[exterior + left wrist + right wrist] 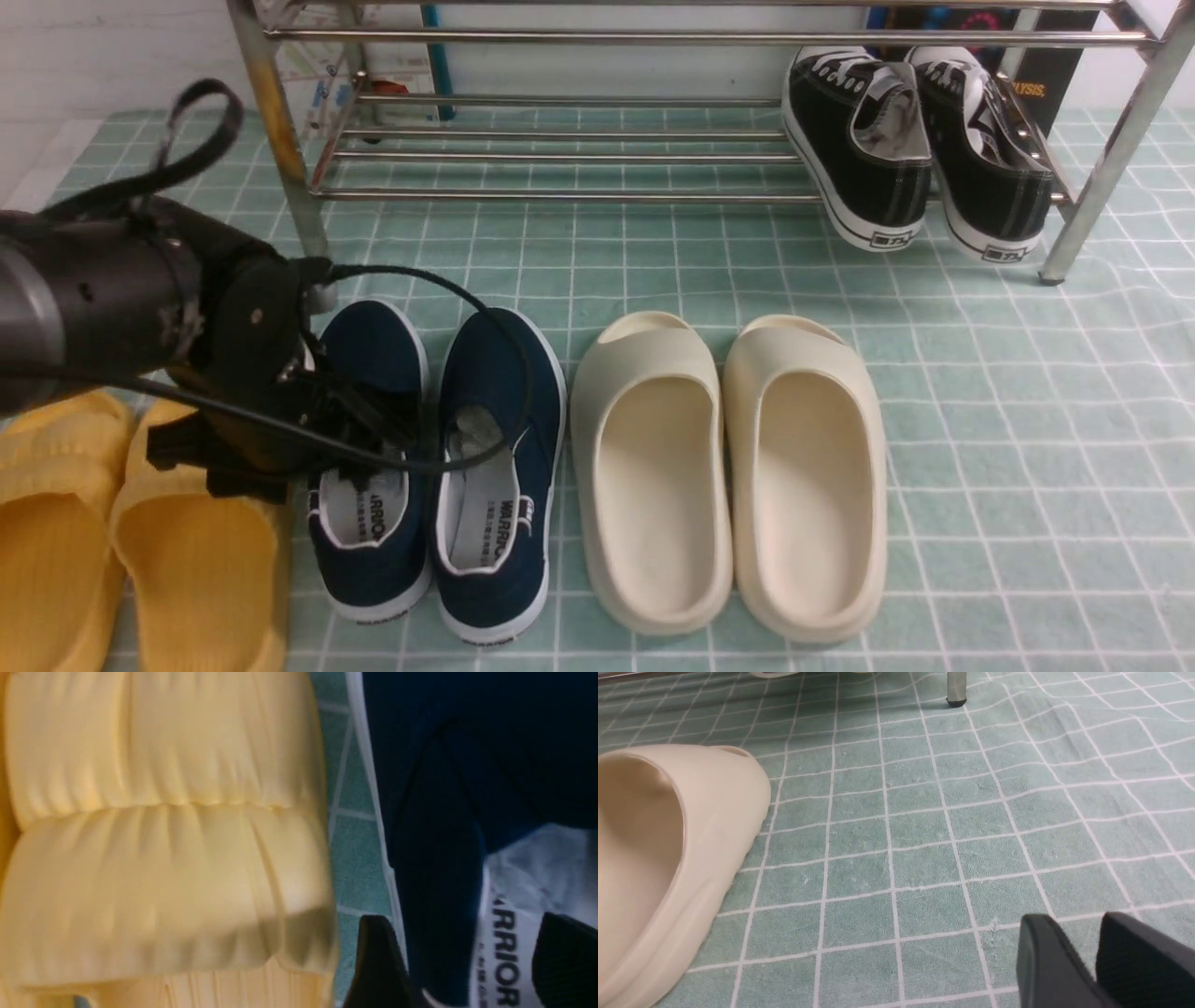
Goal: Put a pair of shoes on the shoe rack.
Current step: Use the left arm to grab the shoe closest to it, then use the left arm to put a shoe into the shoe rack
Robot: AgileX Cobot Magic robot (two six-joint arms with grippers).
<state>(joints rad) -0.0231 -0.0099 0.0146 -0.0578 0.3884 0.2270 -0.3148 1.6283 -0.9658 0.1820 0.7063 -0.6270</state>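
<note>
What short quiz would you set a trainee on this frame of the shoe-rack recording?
1. True or false: the black sneakers rest on the shoe rack.
2. Name the pair that lies beside the navy slip-ons on the robot's right.
3. The left gripper is: A. open, astride the side wall of one navy slip-on; B. shut on a rack rail; C. out of every view.

Key: 1 true; 2 the cream slides; 3 A.

Slip-ons (495,373) sit between left slides (187,560) and right slides (653,467), before the rack (560,194), sneakers (868,159) apparently leaning on its right end.
</note>
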